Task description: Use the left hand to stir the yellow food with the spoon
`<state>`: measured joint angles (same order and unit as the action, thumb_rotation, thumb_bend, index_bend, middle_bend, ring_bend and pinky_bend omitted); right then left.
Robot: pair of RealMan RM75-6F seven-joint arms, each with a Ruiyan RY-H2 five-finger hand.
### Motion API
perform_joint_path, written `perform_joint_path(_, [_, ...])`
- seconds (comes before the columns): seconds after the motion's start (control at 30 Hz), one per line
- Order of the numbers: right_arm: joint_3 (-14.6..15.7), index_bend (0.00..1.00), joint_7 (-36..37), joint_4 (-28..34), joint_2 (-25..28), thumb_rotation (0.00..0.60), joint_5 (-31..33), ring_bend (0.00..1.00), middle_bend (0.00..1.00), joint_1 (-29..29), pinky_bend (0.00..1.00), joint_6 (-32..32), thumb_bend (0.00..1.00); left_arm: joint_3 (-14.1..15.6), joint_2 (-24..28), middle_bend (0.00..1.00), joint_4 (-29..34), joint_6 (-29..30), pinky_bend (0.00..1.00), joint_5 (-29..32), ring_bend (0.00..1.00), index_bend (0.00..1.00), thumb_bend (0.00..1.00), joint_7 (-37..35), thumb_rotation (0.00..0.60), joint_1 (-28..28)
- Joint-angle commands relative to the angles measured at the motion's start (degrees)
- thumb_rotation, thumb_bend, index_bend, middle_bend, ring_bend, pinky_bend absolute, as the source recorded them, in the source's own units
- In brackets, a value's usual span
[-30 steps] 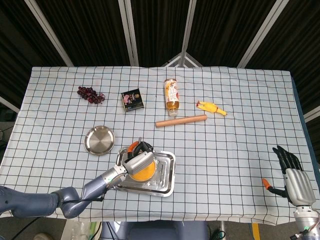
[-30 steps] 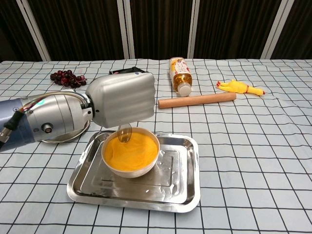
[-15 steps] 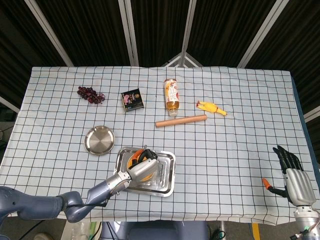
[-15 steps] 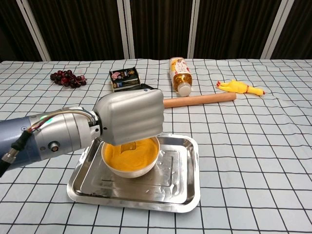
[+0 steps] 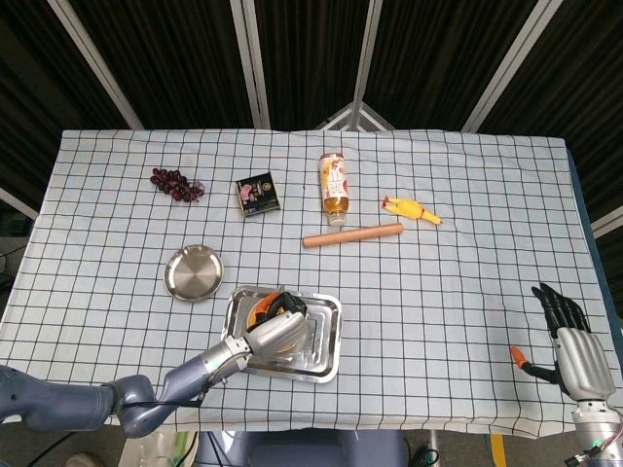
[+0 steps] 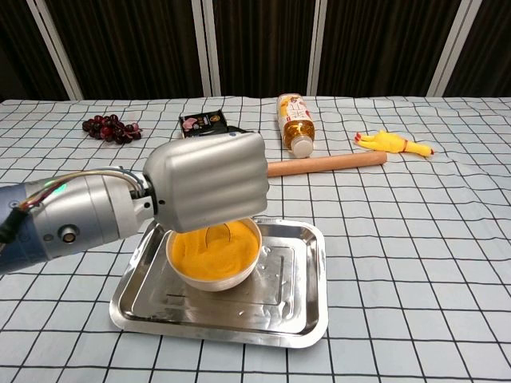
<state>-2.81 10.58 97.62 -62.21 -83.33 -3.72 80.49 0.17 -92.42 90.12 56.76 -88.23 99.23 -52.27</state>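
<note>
A white bowl (image 6: 209,278) of yellow food (image 6: 211,254) stands in a steel tray (image 6: 295,315) near the table's front. My left hand (image 6: 206,182) hovers over the bowl and grips a spoon (image 6: 218,233), whose bowl end dips into the yellow food. In the head view the left hand (image 5: 275,329) covers most of the bowl (image 5: 261,309). My right hand (image 5: 572,342) stays at the table's front right corner, fingers spread, holding nothing.
A round steel plate (image 5: 193,273) lies left of the tray (image 5: 326,342). Further back lie grapes (image 5: 176,183), a small dark box (image 5: 258,194), a tipped bottle (image 5: 334,185), a wooden rolling pin (image 5: 351,235) and a yellow rubber chicken (image 5: 411,209).
The left hand came down from above the bowl, and the spoon went from hanging over the food to dipping into it, then shifted slightly within the bowl. The right hand stayed put.
</note>
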Motion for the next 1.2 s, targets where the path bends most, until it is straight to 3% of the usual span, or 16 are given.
perform_joint_path(0.03, [0.0,0.00,-0.1,0.0,0.0,0.600,0.0,0.00,0.00,0.0,0.00,-0.1,0.34,0.0,1.2,1.00,1.0,0.3,1.00,-0.3,1.00,0.78,0.57,-0.5,0.600,0.4])
perform_joint_path(0.57, [0.0,0.00,-0.3,0.1,0.0,0.600,0.2,0.00,0.00,0.0,0.00,-0.1,0.34,-1.0,3.8,1.00,-0.8,0.5,1.00,-2.0,1.00,0.78,0.57,-2.6,0.600,1.0])
perform_joint_path(1.2, [0.0,0.00,0.3,-0.1,0.1,0.600,-0.3,0.00,0.00,0.0,0.00,0.2,0.34,-1.2,-1.3,1.00,-6.4,-2.5,1.00,-1.8,1.00,0.78,0.56,-2.9,0.600,0.3])
